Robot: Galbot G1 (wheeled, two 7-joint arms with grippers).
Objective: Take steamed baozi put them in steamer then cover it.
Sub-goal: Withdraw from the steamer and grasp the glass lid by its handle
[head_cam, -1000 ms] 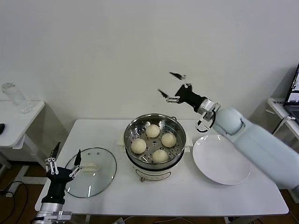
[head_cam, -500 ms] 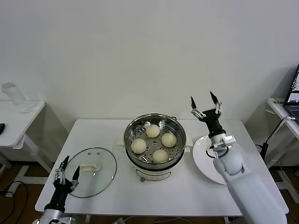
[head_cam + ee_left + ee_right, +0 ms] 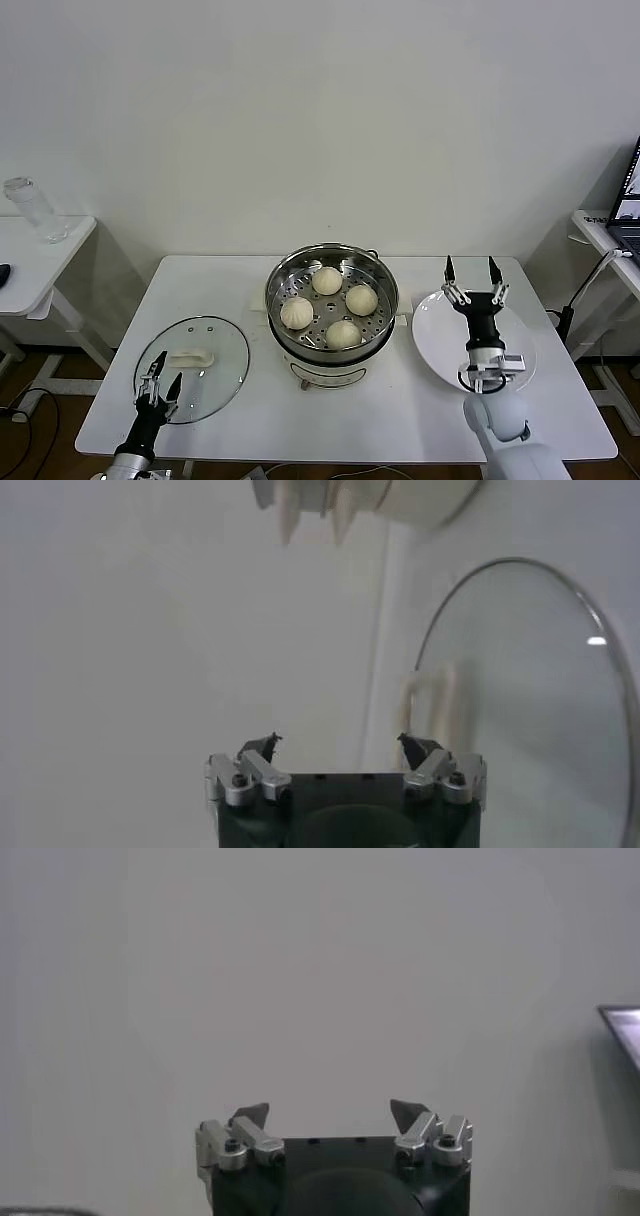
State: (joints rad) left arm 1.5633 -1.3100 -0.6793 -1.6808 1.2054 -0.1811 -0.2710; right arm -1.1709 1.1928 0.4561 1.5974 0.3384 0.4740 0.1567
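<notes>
Buns loaded, steamer not yet covered

The white table [image 3: 240, 290] carries everything. At its centre the stainless steamer [image 3: 331, 262] sits on its white pot base, and all four steamed baozi [image 3: 328, 281] rest inside on the perforated bottom, so loading looks finished and covering is the step in hand. To the robot's right lies the white plate [image 3: 445, 345], bare, with the right gripper [image 3: 470, 265] pointing upward above it, jaws apart and holding nothing. To the left, well apart from the steamer, the glass cover [image 3: 205, 380] lies flat with its white handle [image 3: 190, 357] up. The left gripper [image 3: 160, 367] is over the cover's near edge, jaws apart and empty, just short of the handle. The next move probably calls for that gripper to straddle the handle, close, lift, and carry the cover onto the steamer rim.
</notes>
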